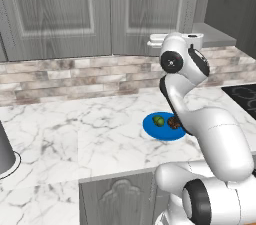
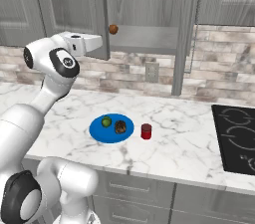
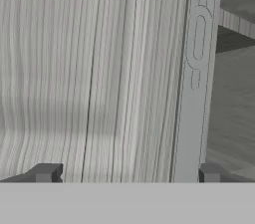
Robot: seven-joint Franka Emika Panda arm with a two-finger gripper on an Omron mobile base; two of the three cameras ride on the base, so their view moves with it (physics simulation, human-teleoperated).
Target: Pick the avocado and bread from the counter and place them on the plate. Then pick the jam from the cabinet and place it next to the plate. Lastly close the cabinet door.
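On the white marble counter (image 2: 184,143) lies the blue plate (image 2: 99,132), with the green avocado (image 2: 106,121) and the dark brown bread (image 2: 120,127) on it. The red jam (image 2: 146,131) stands just right of the plate. The left base view shows the plate (image 1: 150,128), avocado (image 1: 158,120) and bread (image 1: 173,122) partly behind my arm. The cabinet (image 2: 144,39) is open. Its narrow door with the bar handle (image 2: 187,34) stands swung out on the right. My gripper (image 2: 101,44) (image 1: 150,42) is open and empty at the lower edge of the left door leaf (image 2: 102,9), whose wood grain fills the hand view (image 3: 128,173).
An orange-brown ball (image 2: 113,29) sits on the cabinet shelf. A black cooktop (image 2: 236,138) lies at the counter's right end. A grey cylinder (image 1: 5,149) stands at the far left. A wall socket (image 2: 152,72) is set in the stone backsplash.
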